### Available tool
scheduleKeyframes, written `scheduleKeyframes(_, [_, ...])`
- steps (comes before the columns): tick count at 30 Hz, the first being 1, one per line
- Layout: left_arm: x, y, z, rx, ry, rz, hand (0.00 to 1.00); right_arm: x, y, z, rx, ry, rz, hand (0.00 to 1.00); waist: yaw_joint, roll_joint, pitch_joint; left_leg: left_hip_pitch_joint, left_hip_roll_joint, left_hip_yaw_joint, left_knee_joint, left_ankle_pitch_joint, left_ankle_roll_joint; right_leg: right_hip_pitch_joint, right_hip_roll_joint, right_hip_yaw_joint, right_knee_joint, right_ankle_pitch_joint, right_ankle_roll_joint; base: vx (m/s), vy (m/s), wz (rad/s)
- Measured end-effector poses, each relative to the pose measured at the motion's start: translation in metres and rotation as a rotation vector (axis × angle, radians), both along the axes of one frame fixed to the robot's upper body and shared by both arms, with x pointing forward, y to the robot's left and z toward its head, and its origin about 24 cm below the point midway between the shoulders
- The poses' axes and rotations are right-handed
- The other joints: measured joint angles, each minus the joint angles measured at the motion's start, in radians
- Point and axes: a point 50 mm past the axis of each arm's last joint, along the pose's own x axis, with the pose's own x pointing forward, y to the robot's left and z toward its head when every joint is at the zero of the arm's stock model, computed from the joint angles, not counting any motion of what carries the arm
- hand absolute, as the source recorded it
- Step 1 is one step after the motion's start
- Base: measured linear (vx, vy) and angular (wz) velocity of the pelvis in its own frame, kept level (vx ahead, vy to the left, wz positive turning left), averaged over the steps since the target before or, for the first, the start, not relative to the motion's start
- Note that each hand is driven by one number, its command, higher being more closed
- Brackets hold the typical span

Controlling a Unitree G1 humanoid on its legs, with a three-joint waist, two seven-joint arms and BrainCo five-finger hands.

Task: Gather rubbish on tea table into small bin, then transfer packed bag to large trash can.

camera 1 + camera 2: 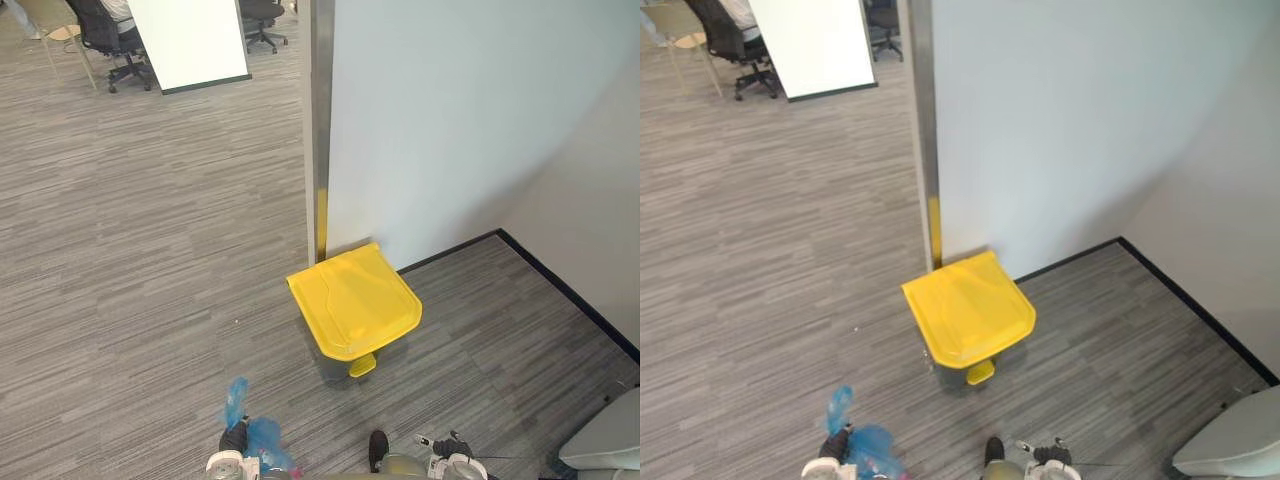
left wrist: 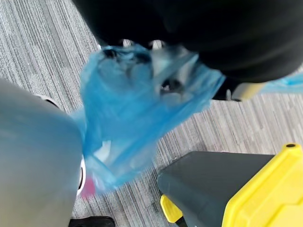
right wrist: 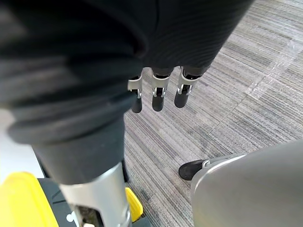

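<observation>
Blue bag (image 2: 132, 118) of rubbish is dangling from the left hand (image 1: 233, 437), fingers bunched round its top. Right hand (image 3: 157, 97) hangs off to its right, fingers straight, holding nothing. Yellow-lidded trash can (image 1: 355, 300) sits on the floor (image 1: 150, 250) just ahead of both hands, lid shut.

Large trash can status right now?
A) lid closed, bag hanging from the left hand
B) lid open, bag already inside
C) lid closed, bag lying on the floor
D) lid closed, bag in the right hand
A: the yellow lid lies flat on the large trash can, and the blue bag hangs from the left hand; the right hand holds nothing.
</observation>
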Motion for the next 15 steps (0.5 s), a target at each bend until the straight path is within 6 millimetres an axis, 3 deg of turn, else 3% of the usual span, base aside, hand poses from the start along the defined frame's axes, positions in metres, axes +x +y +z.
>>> scheduleKeyframes(7, [0.003,0.0,0.001,0.001,-0.01,-0.002,1.0,-0.001,0.004,0.001,0.004,-0.012,-0.006,0.0,0.0,-0.001,0.0,-0.014,0.035,0.022,0.075,-0.037,-0.003,-0.031,0.017,0.005,0.062,-0.015,0.001,0.06,0.012,-0.08])
scheduleKeyframes(11, [0.01,-0.002,0.003,0.0,-0.028,-0.011,1.0,0.01,0.005,0.006,0.002,-0.062,-0.005,0.0,-0.002,-0.005,0.038,0.02,0.065,0.044,0.154,-0.094,0.017,-0.156,-0.012,-0.079,0.388,-0.056,0.026,0.0,0.04,-0.16])
scheduleKeyframes(12, [0.01,0.002,0.004,0.011,-0.03,-0.014,1.0,0.016,0.007,0.009,0.0,-0.089,-0.003,0.0,-0.002,-0.013,0.06,0.054,0.061,0.061,0.171,-0.119,0.022,-0.208,-0.043,-0.131,0.504,-0.088,0.036,-0.05,0.019,-0.38])
scheduleKeyframes(15, [0.014,0.007,0.006,0.037,-0.031,-0.044,1.0,0.025,0.013,0.011,0.013,-0.116,0.001,0.0,-0.003,-0.045,0.069,0.072,0.066,0.086,0.258,-0.183,0.014,-0.279,-0.055,-0.161,0.434,-0.105,0.02,-0.02,-0.064,-0.28])
